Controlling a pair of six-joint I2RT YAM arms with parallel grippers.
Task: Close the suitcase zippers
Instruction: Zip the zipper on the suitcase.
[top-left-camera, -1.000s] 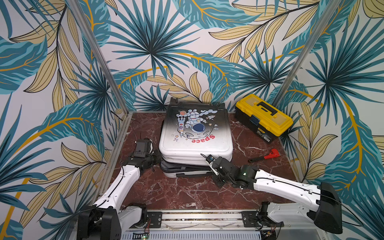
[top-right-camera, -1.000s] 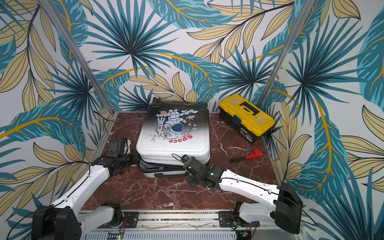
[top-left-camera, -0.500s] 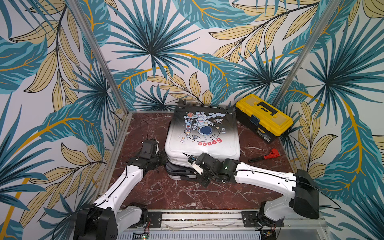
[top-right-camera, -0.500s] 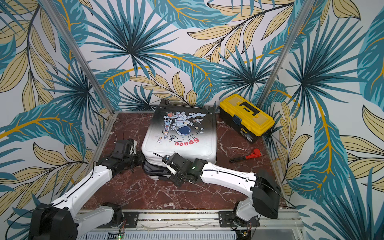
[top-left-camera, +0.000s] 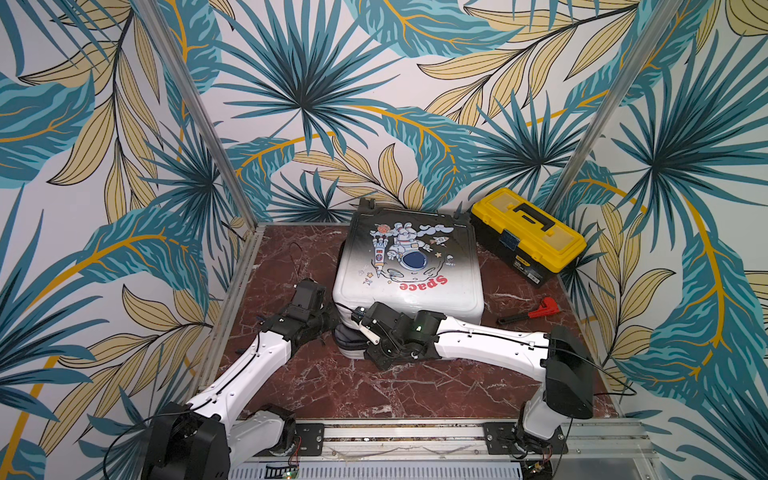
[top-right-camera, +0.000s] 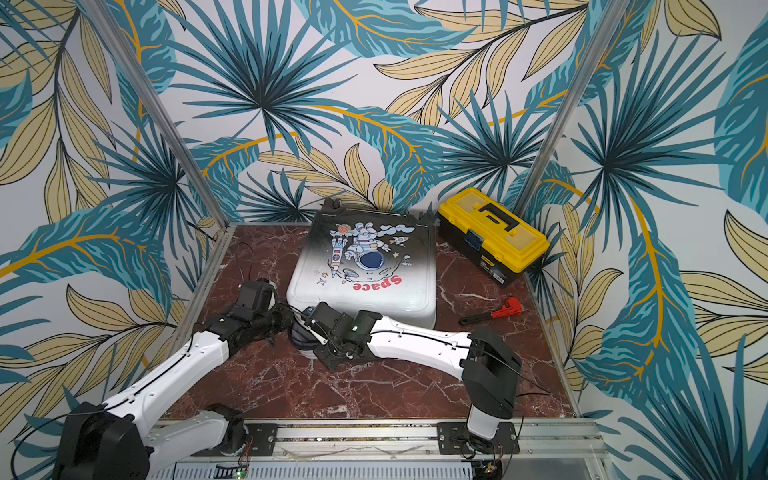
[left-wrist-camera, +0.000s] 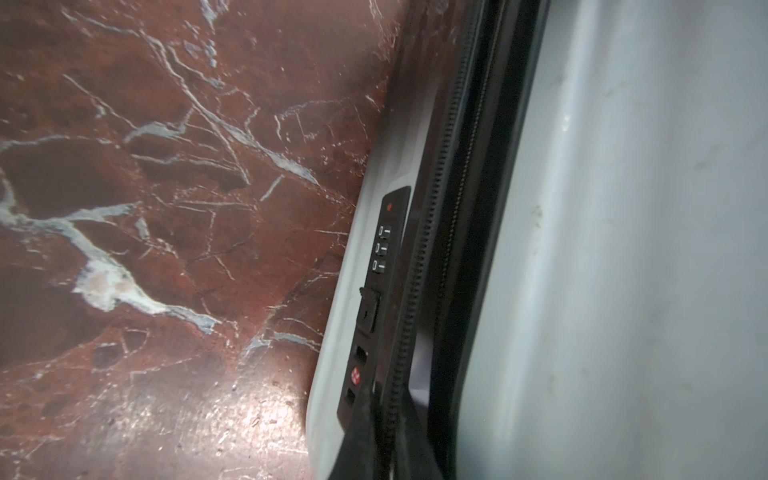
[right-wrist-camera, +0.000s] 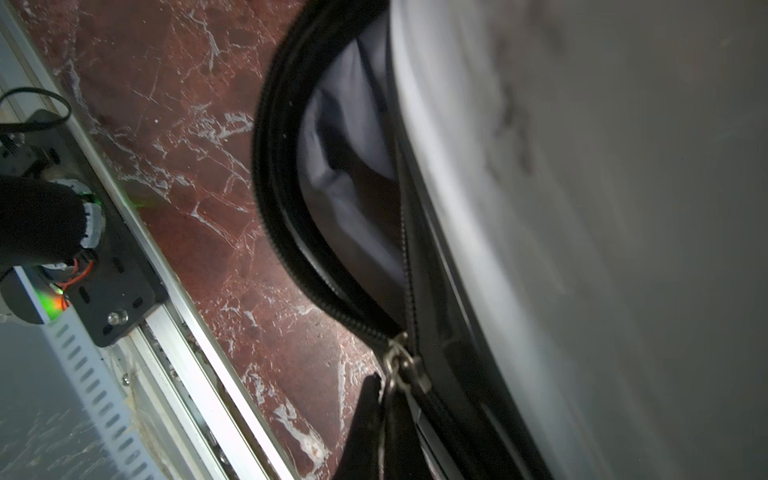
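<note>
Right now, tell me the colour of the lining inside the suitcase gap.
Pale grey lining, clearest in the right wrist view.

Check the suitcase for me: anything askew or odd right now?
Yes. The top half of the suitcase sits skewed over the lower shell, which sticks out at the near left corner. There the zipper is undone and the seam gapes, showing grey lining. Nothing looks spilled or broken.
</note>
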